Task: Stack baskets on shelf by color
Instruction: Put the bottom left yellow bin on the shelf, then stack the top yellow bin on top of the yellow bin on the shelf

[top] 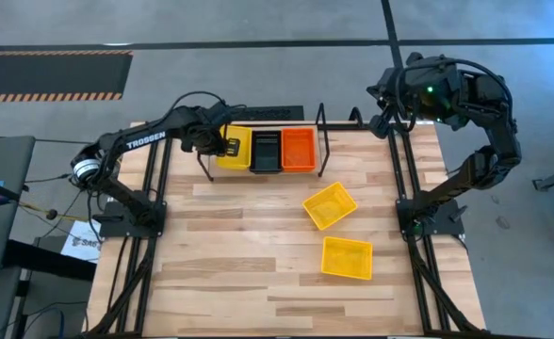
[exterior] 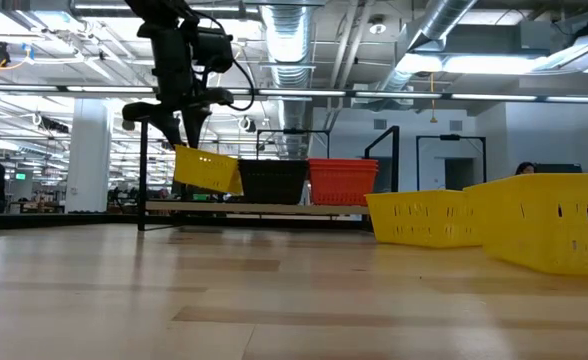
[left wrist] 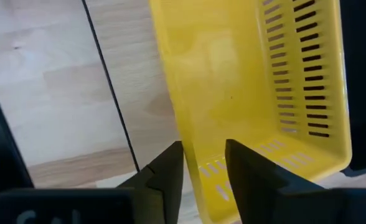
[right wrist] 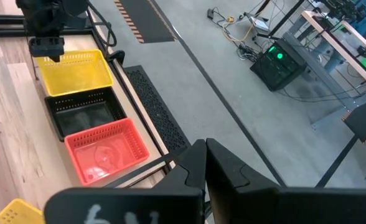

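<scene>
My left gripper (top: 226,144) reaches over the shelf's (exterior: 274,208) left end, opening around the wall of a yellow basket (top: 236,148) that shows tilted in the low view (exterior: 207,170). Beside it, a black basket (top: 265,152) and a red-orange basket (top: 298,149) rest by their bottoms on the shelf board. Two more yellow baskets (top: 330,205) (top: 347,258) lie on the tabletop's right half. My right gripper (right wrist: 205,158) waits shut beyond the table's far right corner, touching nothing. My left gripper straddles the yellow basket's left end wall (left wrist: 203,163), one finger (left wrist: 251,180) inside the basket and one (left wrist: 167,177) outside. The fingers come from above, pointing down. The basket is tilted just over the shelf board, its left end higher; whether its low end touches the board, I cannot tell.
The shelf's black wire end loops (top: 321,127) stand upright at either end. The wooden tabletop (top: 230,245) shows bare planks on its left and near parts. Black arm frames stand along both table sides. People and benches show in the room beyond the table.
</scene>
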Robot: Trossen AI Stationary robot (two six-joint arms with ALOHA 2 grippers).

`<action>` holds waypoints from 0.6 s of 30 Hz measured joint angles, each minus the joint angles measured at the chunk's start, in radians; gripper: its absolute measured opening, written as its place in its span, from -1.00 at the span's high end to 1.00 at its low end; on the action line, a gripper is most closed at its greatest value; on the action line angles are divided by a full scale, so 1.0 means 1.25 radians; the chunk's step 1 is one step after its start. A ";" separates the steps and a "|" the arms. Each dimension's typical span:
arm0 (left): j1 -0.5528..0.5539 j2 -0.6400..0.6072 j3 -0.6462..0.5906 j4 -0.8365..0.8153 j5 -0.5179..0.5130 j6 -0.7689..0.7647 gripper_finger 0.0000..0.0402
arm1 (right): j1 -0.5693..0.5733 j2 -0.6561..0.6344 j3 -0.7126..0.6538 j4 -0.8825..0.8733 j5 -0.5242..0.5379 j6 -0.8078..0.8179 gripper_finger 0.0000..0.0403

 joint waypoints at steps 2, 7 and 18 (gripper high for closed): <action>0.000 0.000 0.001 0.000 0.017 0.002 0.42 | 0.000 0.000 0.000 0.000 0.000 0.000 0.87; -0.004 -0.010 0.001 -0.001 0.100 -0.001 0.40 | 0.002 0.007 0.000 -0.008 -0.001 0.002 0.87; -0.016 -0.128 -0.001 -0.013 0.012 0.002 0.39 | 0.002 0.022 0.000 -0.015 -0.001 0.003 0.87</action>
